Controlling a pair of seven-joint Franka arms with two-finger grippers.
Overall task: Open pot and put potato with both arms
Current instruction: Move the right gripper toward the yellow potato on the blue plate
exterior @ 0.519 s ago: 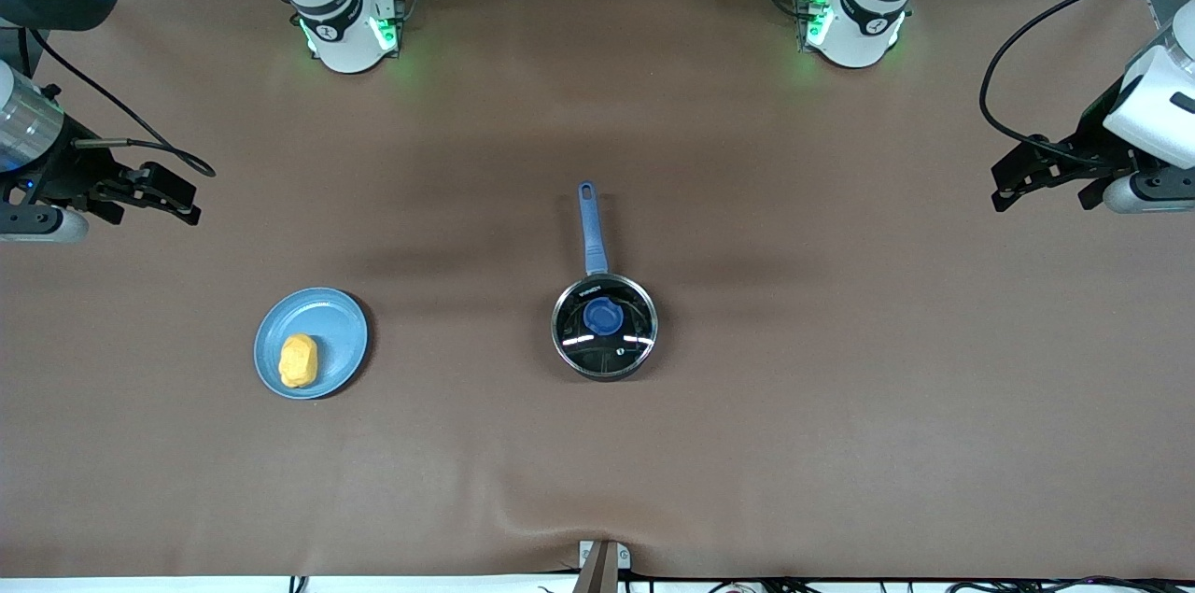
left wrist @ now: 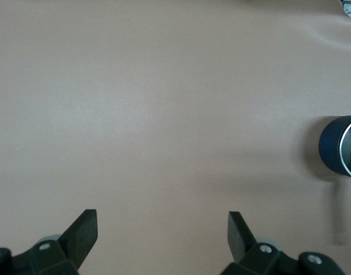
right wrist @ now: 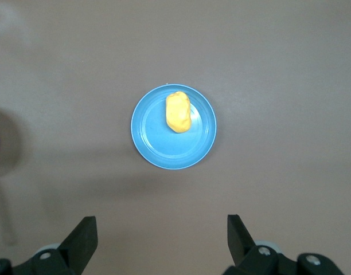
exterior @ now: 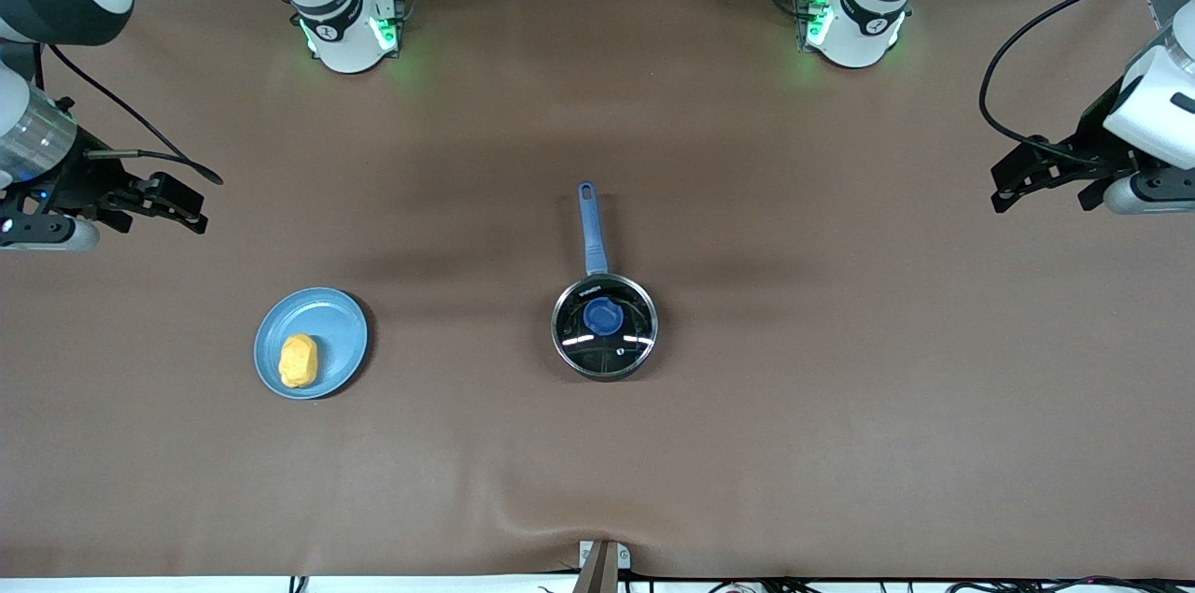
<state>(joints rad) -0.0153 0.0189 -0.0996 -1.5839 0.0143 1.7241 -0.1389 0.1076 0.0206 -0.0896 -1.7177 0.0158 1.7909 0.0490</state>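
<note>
One pot (exterior: pixel 604 326) sits in the middle of the counter (exterior: pixel 840 388) with its lid on. One potato (exterior: pixel 299 360) lies on one blue plate (exterior: pixel 336 331), toward the right arm's end. The right gripper (right wrist: pixel 162 240) hangs open over that edge. The left gripper (left wrist: pixel 162 235) hangs open over the left arm's edge.

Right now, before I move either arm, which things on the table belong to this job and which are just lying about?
For the job:
- pot, lid still on
- potato
- left hand, open, up at its table end
- right hand, open, up at its end

Just there:
- light-blue plate under the potato
</note>
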